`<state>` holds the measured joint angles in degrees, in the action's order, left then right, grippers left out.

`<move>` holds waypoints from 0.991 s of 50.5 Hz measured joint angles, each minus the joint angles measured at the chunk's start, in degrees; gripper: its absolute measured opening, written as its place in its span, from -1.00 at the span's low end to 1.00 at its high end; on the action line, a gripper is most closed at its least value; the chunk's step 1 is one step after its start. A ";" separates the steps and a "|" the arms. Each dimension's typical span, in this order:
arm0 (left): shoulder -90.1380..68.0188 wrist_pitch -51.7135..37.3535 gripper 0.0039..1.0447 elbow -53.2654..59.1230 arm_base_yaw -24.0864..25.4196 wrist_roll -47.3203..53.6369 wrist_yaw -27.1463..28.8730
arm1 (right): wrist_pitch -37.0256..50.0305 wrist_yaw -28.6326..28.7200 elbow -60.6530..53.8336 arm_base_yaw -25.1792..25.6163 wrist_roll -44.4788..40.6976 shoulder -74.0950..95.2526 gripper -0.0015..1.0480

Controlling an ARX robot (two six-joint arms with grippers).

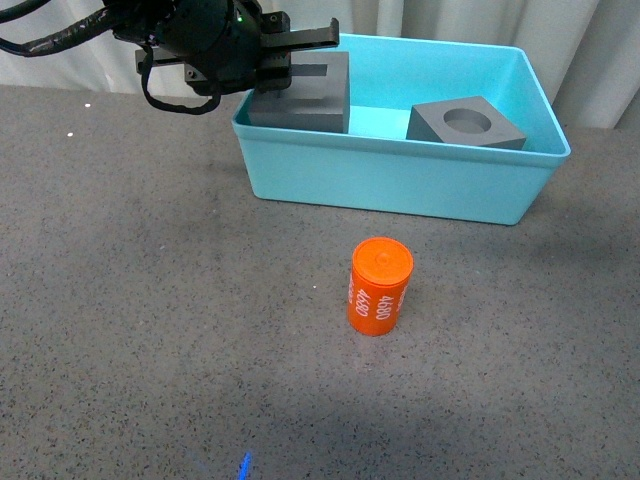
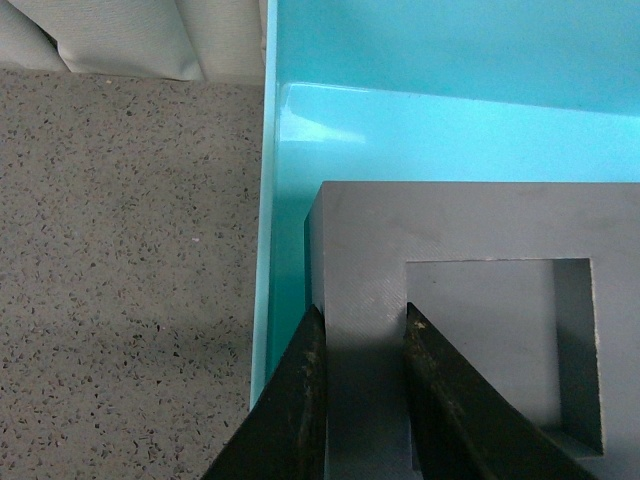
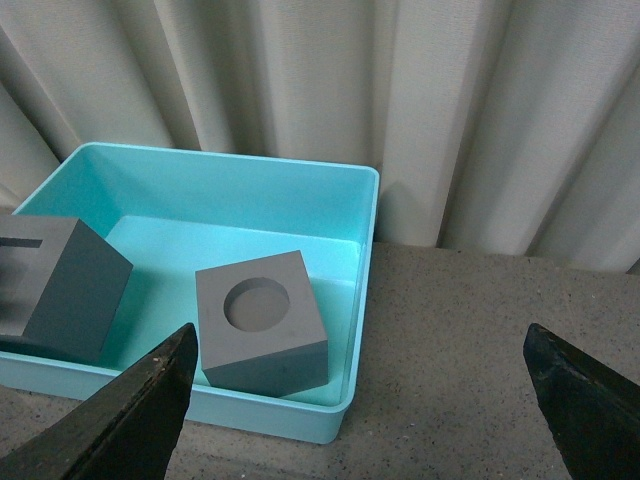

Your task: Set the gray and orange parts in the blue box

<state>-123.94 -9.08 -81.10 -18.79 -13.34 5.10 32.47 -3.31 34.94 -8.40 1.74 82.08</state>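
Left tool (image 2: 363, 330) was clamped on one wall of the square-holed gray cube (image 1: 320, 95) at the left end of the blue box (image 1: 400, 185); the round-holed cube (image 1: 467, 124) sat toward its right end. Orange cylinder (image 1: 380, 286) stood upright on the worktop (image 1: 150, 300) in front. Right tool (image 3: 360, 345) gaped wide apart.

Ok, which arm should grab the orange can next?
Right, probably. The right jaws are open and empty; the left jaws are shut on the square-holed cube inside the box. The can stands on the table, slightly right of centre in the front view.
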 joint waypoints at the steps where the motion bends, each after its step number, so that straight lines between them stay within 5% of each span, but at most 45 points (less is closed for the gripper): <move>1: -0.04 0.17 -0.69 -0.07 -0.02 0.00 0.11 | 0.00 0.00 0.00 0.00 0.00 0.00 0.81; 7: -0.57 1.60 -0.67 -1.05 -0.17 -0.07 1.53 | 0.00 -0.02 0.00 0.00 0.00 0.00 0.81; 21: -0.26 1.53 0.14 -1.73 -0.22 -0.81 2.80 | 0.00 -0.02 0.00 0.00 -0.02 0.00 0.81; 32: 8.61 -7.32 0.89 6.58 -0.04 -3.76 2.40 | 0.00 -0.02 0.00 0.00 0.00 0.00 0.81; 50: 36.24 -22.80 0.88 37.05 0.72 -4.61 6.08 | 0.00 -0.02 0.00 0.00 -0.02 0.00 0.81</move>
<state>-87.70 -31.88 -44.05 -18.06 -17.96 11.18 32.47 -3.33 34.94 -8.40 1.72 82.08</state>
